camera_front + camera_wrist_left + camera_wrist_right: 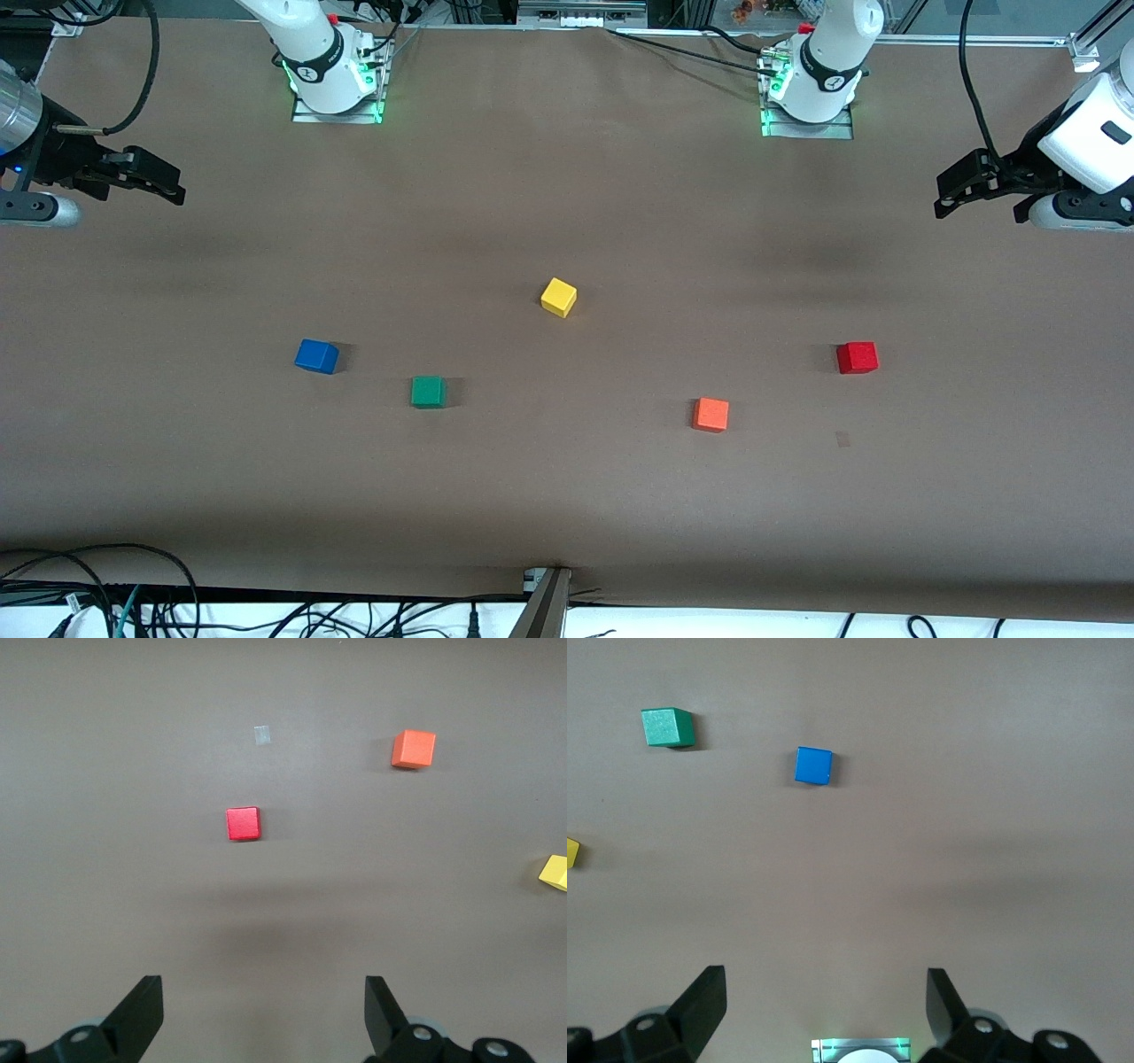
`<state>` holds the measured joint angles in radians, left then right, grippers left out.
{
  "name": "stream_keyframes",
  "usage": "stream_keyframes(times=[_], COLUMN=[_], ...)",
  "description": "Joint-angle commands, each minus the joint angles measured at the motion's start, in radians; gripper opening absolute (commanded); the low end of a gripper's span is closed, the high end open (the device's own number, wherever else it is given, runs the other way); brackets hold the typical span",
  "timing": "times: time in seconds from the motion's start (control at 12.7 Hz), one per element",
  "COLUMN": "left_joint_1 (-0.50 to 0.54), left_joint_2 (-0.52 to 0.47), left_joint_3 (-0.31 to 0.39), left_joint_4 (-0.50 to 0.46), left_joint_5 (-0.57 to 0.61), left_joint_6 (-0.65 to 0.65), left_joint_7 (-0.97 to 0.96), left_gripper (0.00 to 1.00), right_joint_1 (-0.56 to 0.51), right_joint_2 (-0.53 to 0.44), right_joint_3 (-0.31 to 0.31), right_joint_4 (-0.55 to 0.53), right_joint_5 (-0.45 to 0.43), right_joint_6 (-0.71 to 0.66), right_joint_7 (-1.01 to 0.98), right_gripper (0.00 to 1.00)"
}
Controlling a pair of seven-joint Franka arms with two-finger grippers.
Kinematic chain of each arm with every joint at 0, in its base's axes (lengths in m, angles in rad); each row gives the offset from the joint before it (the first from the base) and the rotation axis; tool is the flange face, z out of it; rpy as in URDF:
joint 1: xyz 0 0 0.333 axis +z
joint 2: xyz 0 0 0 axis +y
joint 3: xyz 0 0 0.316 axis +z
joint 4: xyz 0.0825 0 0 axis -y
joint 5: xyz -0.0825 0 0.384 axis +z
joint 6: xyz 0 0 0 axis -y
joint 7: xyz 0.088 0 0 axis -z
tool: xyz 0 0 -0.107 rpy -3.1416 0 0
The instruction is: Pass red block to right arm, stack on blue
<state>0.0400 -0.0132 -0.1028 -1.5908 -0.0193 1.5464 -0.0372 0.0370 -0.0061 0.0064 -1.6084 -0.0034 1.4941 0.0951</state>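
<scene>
The red block [857,357] lies on the brown table toward the left arm's end; it also shows in the left wrist view [243,824]. The blue cube [316,355] lies toward the right arm's end and shows in the right wrist view [813,765]. My left gripper [946,199] hangs open and empty high above the table at the left arm's end, apart from the red block; its jaws frame bare table in the left wrist view [264,1010]. My right gripper [168,184] hangs open and empty at the right arm's end; it shows in the right wrist view [826,1005].
A yellow cube [558,297] sits mid-table. A green cube [428,391] lies beside the blue one, nearer the front camera. An orange cube [710,414] lies near the red block. The arm bases [332,75] [811,89] stand along the table's edge farthest from the front camera.
</scene>
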Motion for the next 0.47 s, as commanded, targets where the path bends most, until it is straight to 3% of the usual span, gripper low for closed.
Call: stream_keyframes(times=[0.0,0.39], left_joint_1=[0.003,0.014], left_joint_2=[-0.016,-0.016], left_joint_3=[-0.002,0.000], left_joint_4=[-0.015,-0.025], left_joint_5=[0.019,0.018], left_joint_6=[0.009,0.006], left_joint_7=[0.000,0.003], left_gripper=[1.00,1.00], right_joint_1=[-0.011,-0.011], right_joint_2=[-0.005,-0.005], right_joint_3=[0.012,0.012], right_joint_4=[-0.004,-0.002], right_joint_5=[0.003,0.005], right_joint_6=[-0.005,-0.005], right_joint_7=[0.011,0.011], right_gripper=[1.00,1.00])
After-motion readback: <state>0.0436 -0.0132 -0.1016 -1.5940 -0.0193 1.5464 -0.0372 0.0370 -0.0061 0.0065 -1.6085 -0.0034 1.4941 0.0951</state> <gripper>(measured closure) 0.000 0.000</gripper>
